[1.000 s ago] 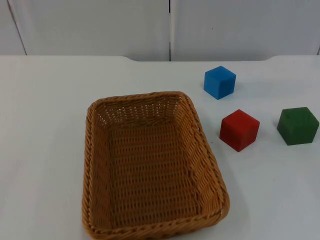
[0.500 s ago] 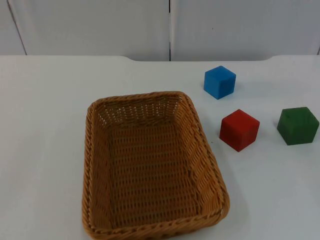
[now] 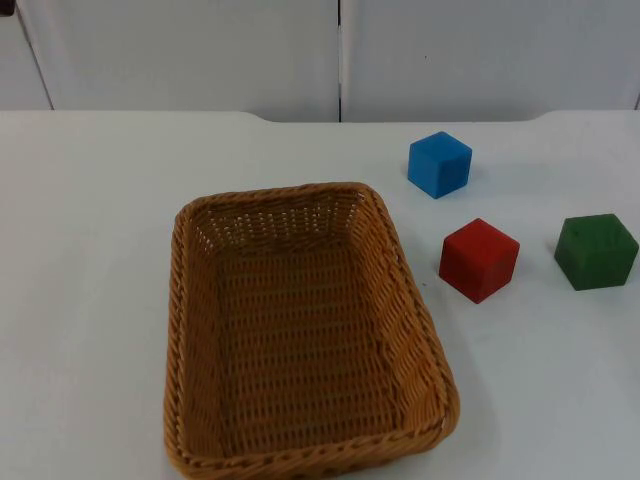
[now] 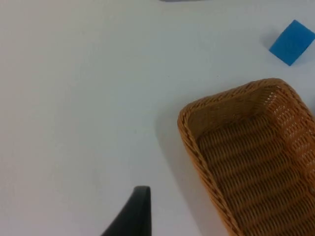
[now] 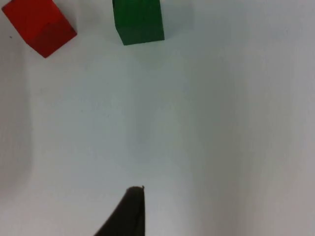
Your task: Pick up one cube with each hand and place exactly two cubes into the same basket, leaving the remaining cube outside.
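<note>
— Quick tally for us: how many cubes on the counter (image 3: 90, 200)?

— Three cubes, one of each colour: one blue cube (image 3: 439, 164), one red cube (image 3: 479, 259), one green cube (image 3: 596, 251).

— And baskets?

— Just one wicker basket (image 3: 190, 330), and I count zero cubes inside it. All three sit outside on the counter.

— So three cubes, one basket.

— That's the count.
</note>
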You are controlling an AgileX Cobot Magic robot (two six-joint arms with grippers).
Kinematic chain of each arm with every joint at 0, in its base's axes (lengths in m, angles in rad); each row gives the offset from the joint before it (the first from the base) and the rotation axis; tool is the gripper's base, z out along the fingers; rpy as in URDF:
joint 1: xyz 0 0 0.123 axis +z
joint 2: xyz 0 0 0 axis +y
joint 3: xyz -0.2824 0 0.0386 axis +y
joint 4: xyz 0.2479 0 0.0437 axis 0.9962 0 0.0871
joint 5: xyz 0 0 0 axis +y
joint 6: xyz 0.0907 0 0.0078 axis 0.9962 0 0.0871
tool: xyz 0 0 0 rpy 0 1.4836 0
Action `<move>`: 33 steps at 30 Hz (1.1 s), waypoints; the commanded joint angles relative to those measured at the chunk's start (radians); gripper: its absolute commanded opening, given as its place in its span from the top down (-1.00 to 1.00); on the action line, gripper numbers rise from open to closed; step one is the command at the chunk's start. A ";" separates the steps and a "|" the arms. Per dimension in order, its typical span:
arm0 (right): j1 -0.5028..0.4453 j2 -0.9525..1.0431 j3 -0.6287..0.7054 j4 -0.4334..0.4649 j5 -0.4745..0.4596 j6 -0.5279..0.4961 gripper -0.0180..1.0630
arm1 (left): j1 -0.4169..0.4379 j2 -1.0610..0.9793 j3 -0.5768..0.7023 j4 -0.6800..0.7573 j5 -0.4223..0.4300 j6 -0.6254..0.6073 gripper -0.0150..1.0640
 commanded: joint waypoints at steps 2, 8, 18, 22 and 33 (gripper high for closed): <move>-0.007 0.040 -0.007 0.003 -0.058 -0.012 -0.98 | 0.000 0.054 -0.022 -0.052 -0.022 0.077 -0.97; -0.007 0.108 -0.007 0.004 -0.100 -0.012 -0.98 | -0.002 0.140 -0.041 -0.180 -0.046 0.245 -0.97; -0.007 0.209 -0.007 0.026 -0.161 -0.012 -0.98 | -0.056 0.314 -0.145 -0.236 -0.049 0.366 -0.97; -0.007 0.269 -0.007 0.046 -0.194 -0.016 -0.98 | -0.140 0.444 -0.241 -0.227 -0.054 0.389 -0.97; -0.007 0.393 -0.007 0.051 -0.281 -0.016 -0.98 | -0.233 0.688 -0.414 -0.227 -0.098 0.452 -0.97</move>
